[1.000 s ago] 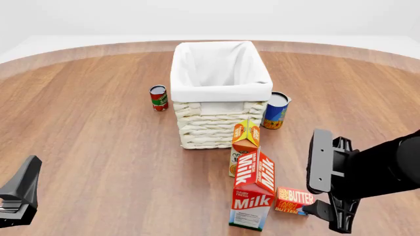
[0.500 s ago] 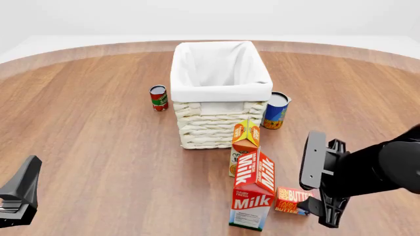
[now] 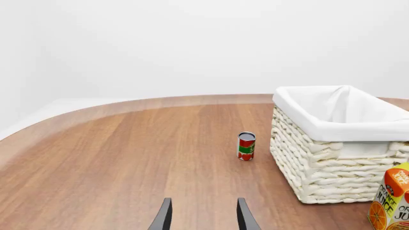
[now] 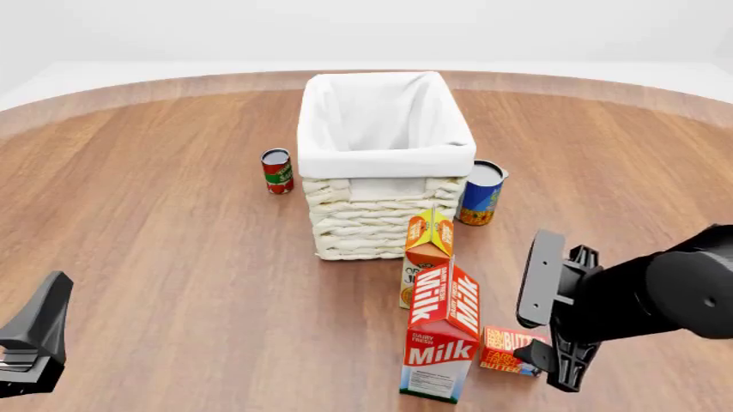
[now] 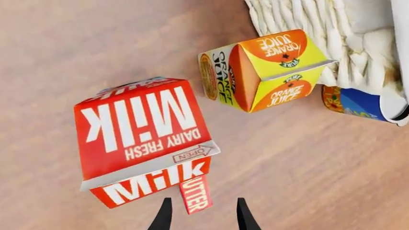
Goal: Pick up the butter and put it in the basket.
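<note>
The butter [image 4: 512,349], a small flat red-orange box, lies on the table just right of the milk carton. In the right wrist view only a thin red strip of it [image 5: 195,193] shows past the milk carton, in line with the gap between my fingers. My right gripper [image 4: 548,330] is open, just right of the butter and above it. The cream wicker basket [image 4: 378,219] with white liner stands farther back at the table's centre; it also shows in the left wrist view [image 3: 332,165]. My left gripper [image 4: 34,343] is open and empty at the near left.
A tall red-and-white milk carton [image 4: 442,333] stands touching or nearly touching the butter. An orange juice carton [image 4: 427,249] stands behind it, in front of the basket. A red can [image 4: 276,171] stands left of the basket, a blue can [image 4: 482,193] right of it.
My right gripper has moved left and lower, closing in on the butter. The left arm and all objects have stayed still.
</note>
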